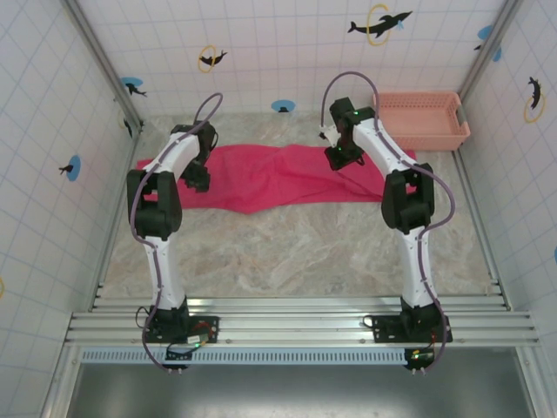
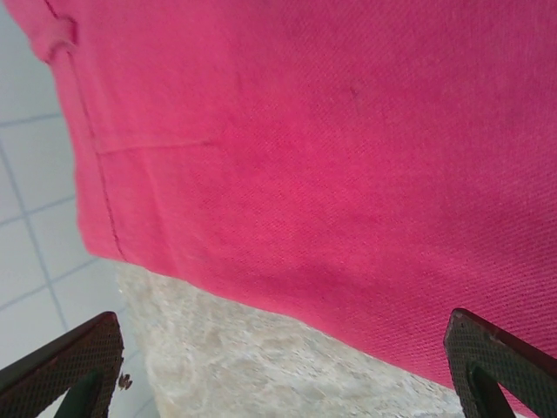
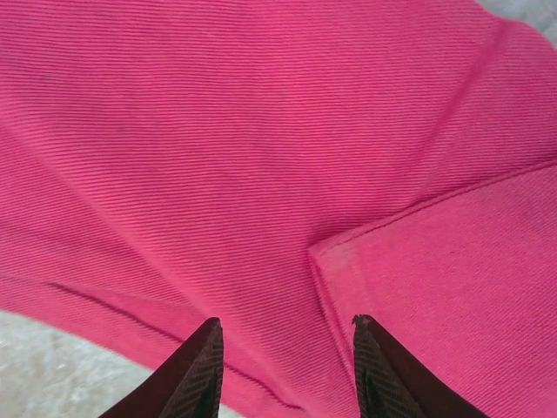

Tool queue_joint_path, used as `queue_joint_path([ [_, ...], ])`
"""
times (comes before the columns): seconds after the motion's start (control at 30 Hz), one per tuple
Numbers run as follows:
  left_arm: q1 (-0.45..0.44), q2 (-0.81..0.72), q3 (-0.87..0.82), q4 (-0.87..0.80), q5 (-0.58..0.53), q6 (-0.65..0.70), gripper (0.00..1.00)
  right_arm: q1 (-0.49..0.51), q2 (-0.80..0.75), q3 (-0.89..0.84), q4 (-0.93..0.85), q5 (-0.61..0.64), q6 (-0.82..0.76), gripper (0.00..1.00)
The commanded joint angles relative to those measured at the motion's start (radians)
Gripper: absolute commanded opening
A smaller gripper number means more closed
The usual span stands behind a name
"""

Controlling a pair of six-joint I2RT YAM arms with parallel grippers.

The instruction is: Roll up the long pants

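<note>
The long pants (image 1: 278, 178) lie flat across the far middle of the table, bright pink-red, stretching from left to right. My left gripper (image 1: 197, 178) hovers over their left end; its wrist view shows the pants (image 2: 331, 148) with a stitched edge and bare table below, and the left gripper (image 2: 283, 366) stands wide open with nothing between its fingers. My right gripper (image 1: 341, 157) is above the right part of the cloth. There the pants (image 3: 218, 148) show a folded hem corner, and the right gripper (image 3: 287, 348) is open just above the fabric.
A salmon-pink plastic basket (image 1: 424, 119) stands at the back right, close behind the right arm. The marbled tabletop (image 1: 296, 252) spreads in front of the pants toward the arm bases. Tiled walls close in on the left, back and right.
</note>
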Motion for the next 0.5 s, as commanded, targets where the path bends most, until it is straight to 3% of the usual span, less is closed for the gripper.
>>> queue_joint_path([
  [0.0, 0.003, -0.055, -0.017, -0.005, 0.041, -0.019, 0.97, 0.0, 0.044, 0.043, 0.011, 0.057, -0.01, 0.43],
  [0.47, 0.0, -0.025, -0.002, -0.035, 0.044, 0.02, 0.97, -0.013, 0.15, 0.089, 0.003, 0.09, -0.024, 0.41],
])
